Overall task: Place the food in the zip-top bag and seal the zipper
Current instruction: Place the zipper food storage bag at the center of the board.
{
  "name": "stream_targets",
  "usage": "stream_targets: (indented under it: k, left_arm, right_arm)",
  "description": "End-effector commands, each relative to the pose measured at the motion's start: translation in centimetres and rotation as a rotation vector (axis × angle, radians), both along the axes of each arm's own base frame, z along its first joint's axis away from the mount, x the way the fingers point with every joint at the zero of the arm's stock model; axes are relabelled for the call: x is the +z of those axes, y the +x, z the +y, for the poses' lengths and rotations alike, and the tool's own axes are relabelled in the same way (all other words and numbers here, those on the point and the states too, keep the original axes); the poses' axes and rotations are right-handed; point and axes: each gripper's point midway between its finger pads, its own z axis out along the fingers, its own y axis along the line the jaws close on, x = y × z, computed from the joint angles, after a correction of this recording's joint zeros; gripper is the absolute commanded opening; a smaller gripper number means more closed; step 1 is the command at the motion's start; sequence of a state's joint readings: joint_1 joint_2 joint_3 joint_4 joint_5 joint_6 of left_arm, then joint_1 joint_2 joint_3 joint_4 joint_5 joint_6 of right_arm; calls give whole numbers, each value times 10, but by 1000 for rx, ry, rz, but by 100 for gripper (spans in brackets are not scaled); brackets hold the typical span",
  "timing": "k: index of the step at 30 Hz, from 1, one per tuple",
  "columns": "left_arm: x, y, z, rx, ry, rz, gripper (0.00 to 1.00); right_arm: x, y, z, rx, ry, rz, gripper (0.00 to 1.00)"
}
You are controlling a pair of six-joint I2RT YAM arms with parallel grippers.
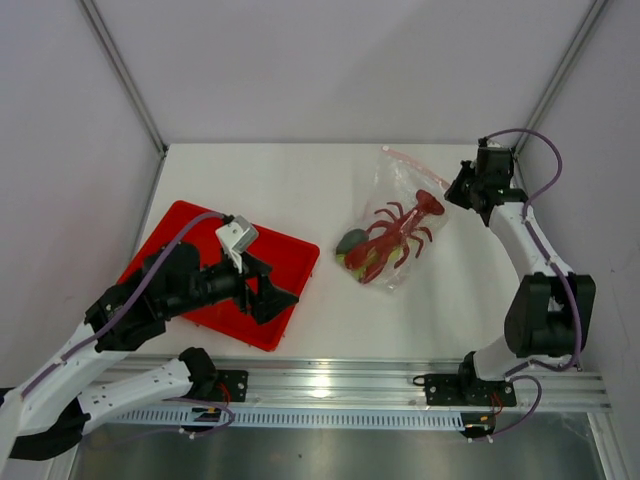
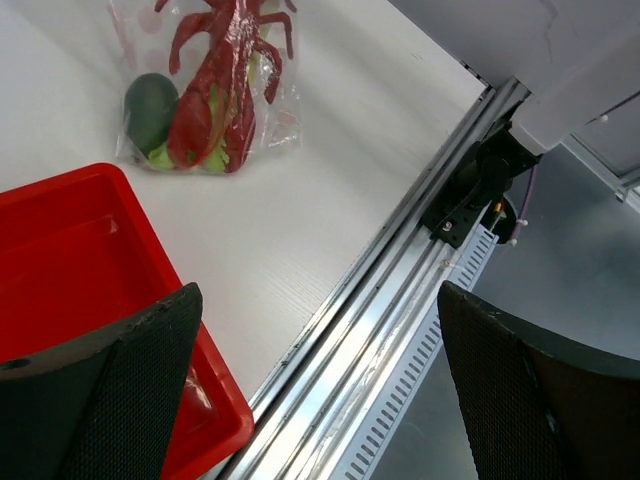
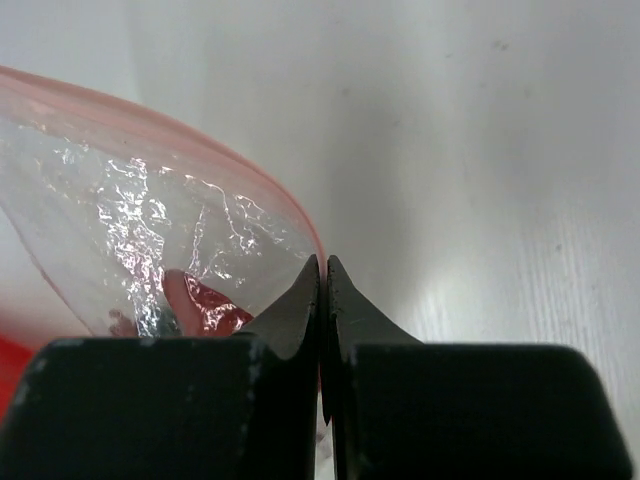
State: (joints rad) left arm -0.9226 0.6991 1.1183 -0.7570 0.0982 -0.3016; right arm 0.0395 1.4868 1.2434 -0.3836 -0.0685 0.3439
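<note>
Right claw [image 3: 324, 275] was clamped on the zipper [image 3: 200, 145] of the zip-top bag [image 1: 396, 182]. Left claw [image 2: 318, 300] stood apart, with the red tray [image 1: 180, 225] beneath it.

The left arm [image 1: 130, 310] is held high over the near left corner of the tabletop [image 1: 290, 180], wrist pointing right, and the left gripper [image 1: 268, 290] is spread wide with nothing in it. The right arm [image 1: 530, 250] reaches up along the right edge toward the far right corner. There the right gripper [image 1: 462, 188] has its jaws pressed tight together on the zipper [image 3: 262, 183].

desk [image 1: 290, 185]: white, matte | walls [image 1: 330, 60]: plain pale grey panels on three sides | near edge: aluminium rail [image 1: 360, 376] | light: soft, even
</note>
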Motion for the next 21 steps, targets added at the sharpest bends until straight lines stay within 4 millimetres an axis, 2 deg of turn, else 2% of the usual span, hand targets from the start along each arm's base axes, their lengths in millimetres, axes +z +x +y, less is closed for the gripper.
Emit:
stream_targets:
  k: [1,2,4,5,7,8,9,10,11,14,16,17,19,21]
  left_arm:
    - [6,-12,-6,-51,-65,31,99]
    - [3,-14,-5,-54,-66,36,100]
    - [-1,-17,-1,-49,-75,37,99]
    - [-6,-17,0,-43,-69,41,100]
    - [-7,-19,3,-40,-79,44,99]
    - [-14,-20,3,-40,-70,53,100]
    - [-14,-20,3,-42,-75,56,99]
    - [-16,-20,2,-42,-74,61,99]
    - [-18,-20,2,-43,-72,66,100]
    - [-19,-19,0,-38,-75,71,100]
    - [-17,-18,0,-29,-81,70,99]
    - [-15,-16,-1,-28,-91,62,99]
    - [-15,-14,-2,-14,-95,63,99]
    - [-17,-11,-5,-5,-104,70,100]
  right_arm:
    - [21,51,-45,-134,17,-134,0]
    - [2,59,-51,-150,17,-99,0]
    - [-9,68,-68,-205,6,-75,0]
    - [-27,72,-75,-223,5,-41,0]
    - [-45,73,-84,-257,28,5,0]
    - [-60,72,-92,-278,40,37,0]
    - [-64,72,-94,-283,50,47,3]
    - [-68,72,-94,-273,68,55,11]
    - [-68,73,-95,-269,73,55,30]
    - [-55,73,-99,-277,53,41,69]
    - [-28,73,-99,-284,36,17,77]
    - [-17,73,-101,-295,22,8,92]
    - [17,68,-99,-307,-16,-26,100]
    - [39,59,-92,-292,-38,-49,100]
